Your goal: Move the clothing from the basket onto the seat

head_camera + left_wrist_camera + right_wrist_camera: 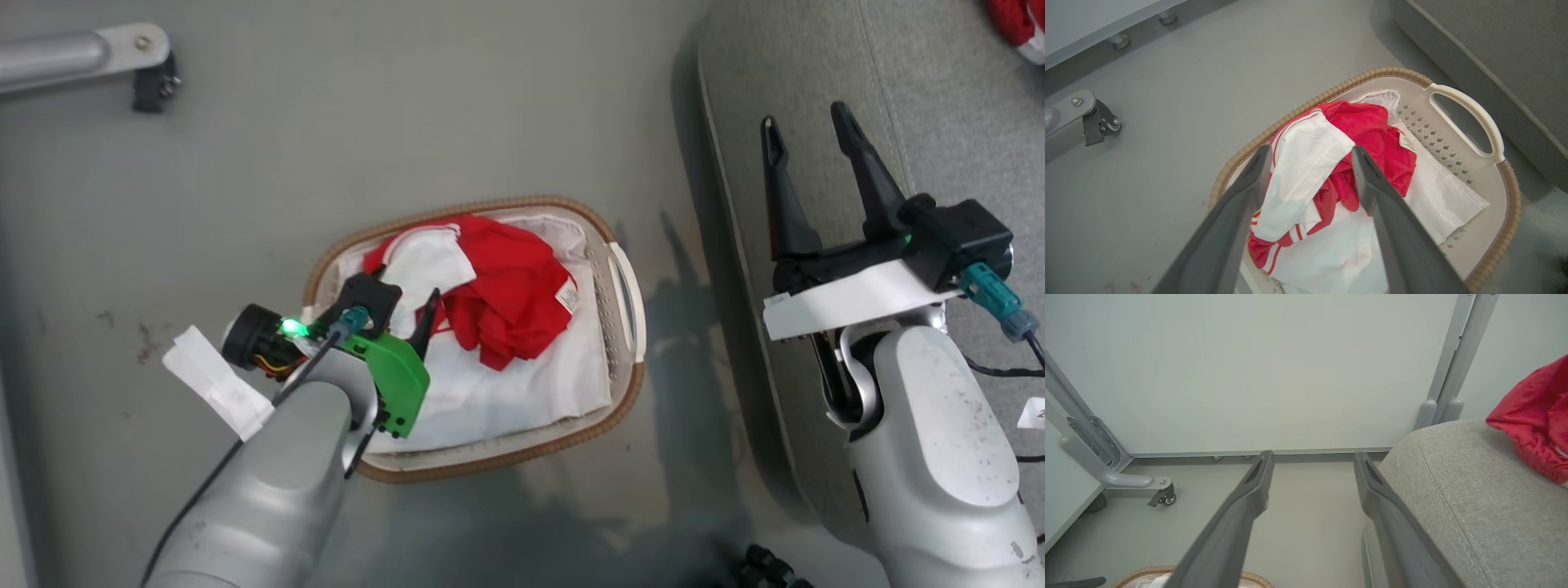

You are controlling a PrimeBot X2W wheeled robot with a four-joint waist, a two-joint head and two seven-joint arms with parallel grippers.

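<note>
Basket (522, 201) is open from above. L gripper (1311, 150) hangs over its left end, fingers spread wide, w/ the clothing (506, 286) heap just below them. Heap fills the basket's far half; near half is a flat white garment (506, 384), so room to dip in there. Floor (367, 122) is bare on the basket's left and far sides. Tight on its right: narrow strip of floor btwn handle (629, 286) and seat (939, 98) front edge. R gripper (804, 116) hangs over that seat edge, fingers apart, gap free. Seat top is mostly bare; red garment (1535, 416) lies at its far right corner. Castor leg (151, 82) at floor's far left, well apart from basket.
</note>
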